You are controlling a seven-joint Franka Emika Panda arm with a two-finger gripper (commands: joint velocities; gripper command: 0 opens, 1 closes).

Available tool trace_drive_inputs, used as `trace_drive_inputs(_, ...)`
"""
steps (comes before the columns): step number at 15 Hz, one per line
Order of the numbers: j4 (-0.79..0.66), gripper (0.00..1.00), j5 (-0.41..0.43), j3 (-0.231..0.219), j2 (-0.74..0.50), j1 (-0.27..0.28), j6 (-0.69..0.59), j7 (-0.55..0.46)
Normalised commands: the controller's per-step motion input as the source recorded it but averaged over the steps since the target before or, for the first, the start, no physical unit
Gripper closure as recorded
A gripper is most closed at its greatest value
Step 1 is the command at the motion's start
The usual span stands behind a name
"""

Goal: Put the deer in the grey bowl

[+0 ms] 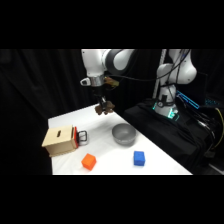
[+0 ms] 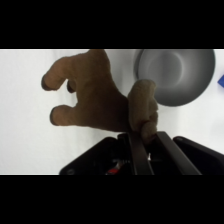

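Observation:
The deer (image 2: 97, 97), a small brown toy animal, fills the middle of the wrist view, legs pointing left, held between the fingers of my gripper (image 2: 146, 137). In the side view the deer (image 1: 104, 107) hangs under my gripper (image 1: 103, 102), lifted well above the white table (image 1: 65, 120) near its far edge. The grey bowl (image 1: 123, 134) stands on the table lower right of the deer. The wrist view shows the grey bowl (image 2: 175, 75) at the upper right, empty.
A tan wooden box (image 1: 60, 140) lies at the table's left with a black handle on its red front. An orange cube (image 1: 88, 161) and a blue cube (image 1: 139, 158) sit near the front edge. The arm's base (image 1: 172, 85) stands at upper right.

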Motion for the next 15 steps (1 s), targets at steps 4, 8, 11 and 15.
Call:
trace_drive_inputs(4, -0.30, 0.91, -0.097, 0.090, -0.35, 0.199, -0.01, 0.27)
trace_drive_inputs(8, -0.16, 0.91, -0.064, 0.150, -0.08, 0.207, 0.15, 0.26)
trace_drive_inputs(11, -0.04, 0.91, -0.023, 0.093, 0.07, 0.130, 0.17, 0.13)
trace_drive_inputs(15, 0.01, 0.58, -0.020, 0.013, 0.20, 0.035, 0.25, -0.01)
